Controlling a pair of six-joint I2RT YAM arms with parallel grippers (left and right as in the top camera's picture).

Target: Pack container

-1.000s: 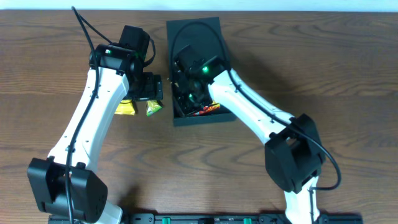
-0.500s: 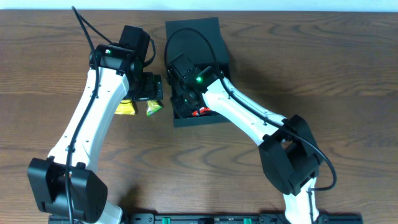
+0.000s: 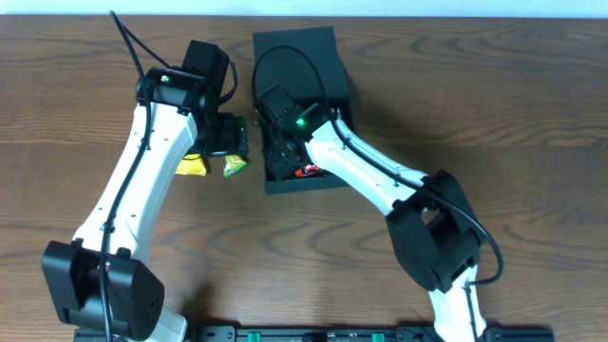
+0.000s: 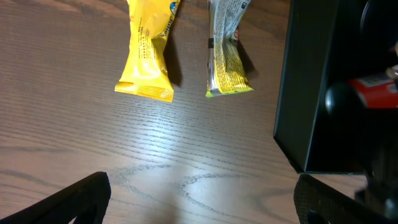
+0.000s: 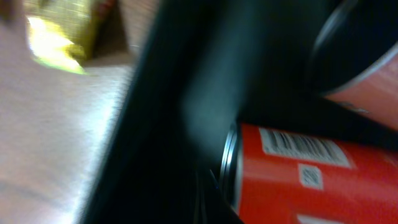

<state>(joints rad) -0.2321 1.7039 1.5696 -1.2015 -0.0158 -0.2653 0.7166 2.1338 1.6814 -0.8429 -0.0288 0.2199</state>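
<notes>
Container [image 3: 304, 183], dark and square, sits far of centre on the table [image 3: 532, 114], its lid [image 3: 294, 47] laid back on the far side. My right gripper [image 3: 282, 142] is down inside its left half, so I judge I am pushing a can aside. Those jaws are clenched and empty: my right wrist view is blurred but shows the closed fingertips. My left gripper [image 4: 202, 186] hangs spread wide and empty just left of the container. Next, I judge, the right gripper must lift clear of the wall before the left drops onto a packet.

The overhead mostly hides the contents. The right wrist view shows a red can [image 5: 292, 180] with a barcode beside a second can [image 5: 354, 68]. The left wrist view shows the yellow packet [image 4: 149, 56] and yellow-green packet [image 4: 227, 56] lying apart, neither touching the container.
</notes>
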